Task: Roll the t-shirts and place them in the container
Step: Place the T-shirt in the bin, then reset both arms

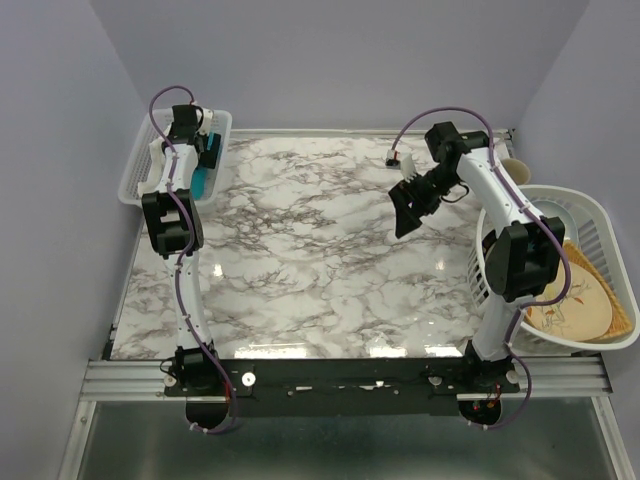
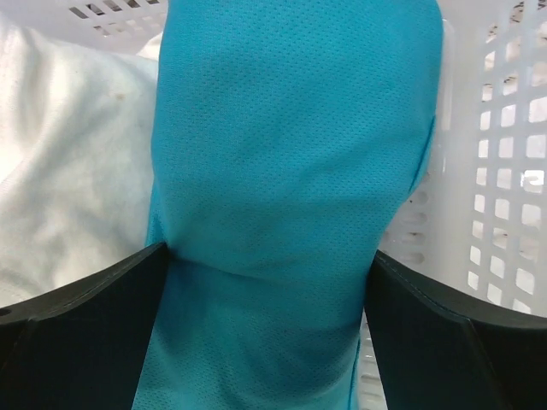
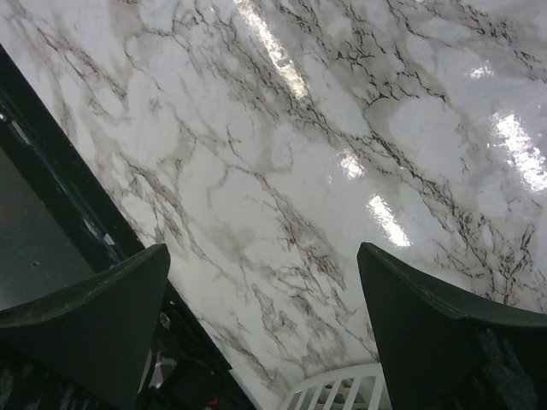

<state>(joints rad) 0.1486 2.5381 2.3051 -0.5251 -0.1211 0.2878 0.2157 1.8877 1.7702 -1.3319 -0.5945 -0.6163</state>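
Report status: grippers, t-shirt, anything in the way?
Left gripper open, straddling teal t-shirt in white basket. Right gripper open, empty, over marble table. White cloth beside shirt, not blocking.

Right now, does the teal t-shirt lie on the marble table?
No, the top view shows the teal t-shirt inside the white basket, at the far left corner of the marble table.

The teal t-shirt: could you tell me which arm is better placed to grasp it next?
Likely left. The left gripper sits open in the white basket, fingers flanking the teal t-shirt; the right gripper hangs open over the marble table.
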